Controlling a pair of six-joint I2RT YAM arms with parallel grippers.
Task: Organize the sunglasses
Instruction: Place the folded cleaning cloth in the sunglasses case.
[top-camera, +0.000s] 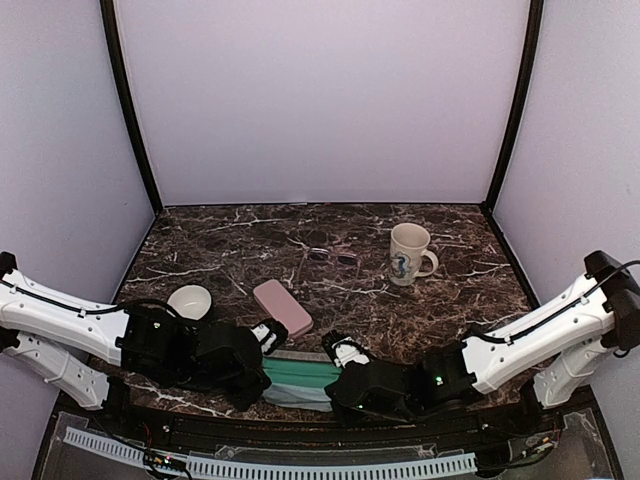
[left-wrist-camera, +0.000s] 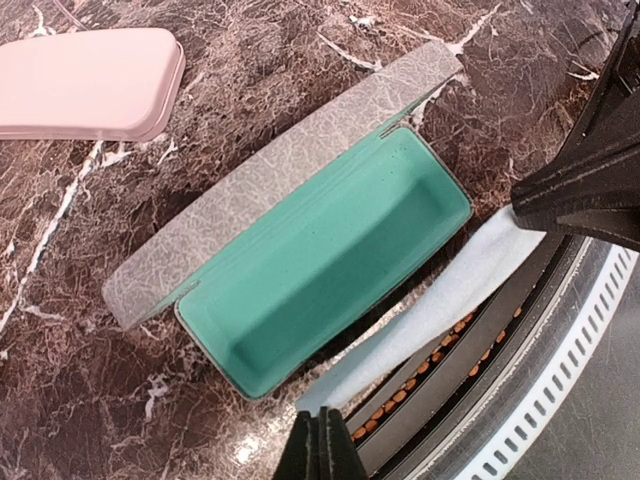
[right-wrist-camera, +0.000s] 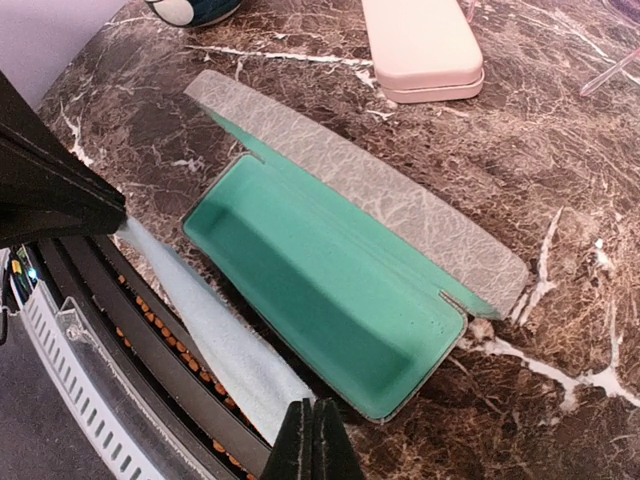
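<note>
- worktop (top-camera: 470, 300): dark marble.
- open grey case (left-wrist-camera: 330, 270): lies along the near edge, between the two claws, with nothing inside.
- left claw (left-wrist-camera: 322, 445) and right claw (right-wrist-camera: 312, 440): both closed, holding nothing.
- dark sunglasses (top-camera: 334, 258): mid-worktop, well beyond the case, long axis running left to right. the right claw looks slightly nearer.

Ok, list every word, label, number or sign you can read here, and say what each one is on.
No readable text in any view.
On the mug: a blue mark, too small and blurred to read.
On the pink case: no print showing.
On the grey case: open, no label on its lid or teal lining.
</note>
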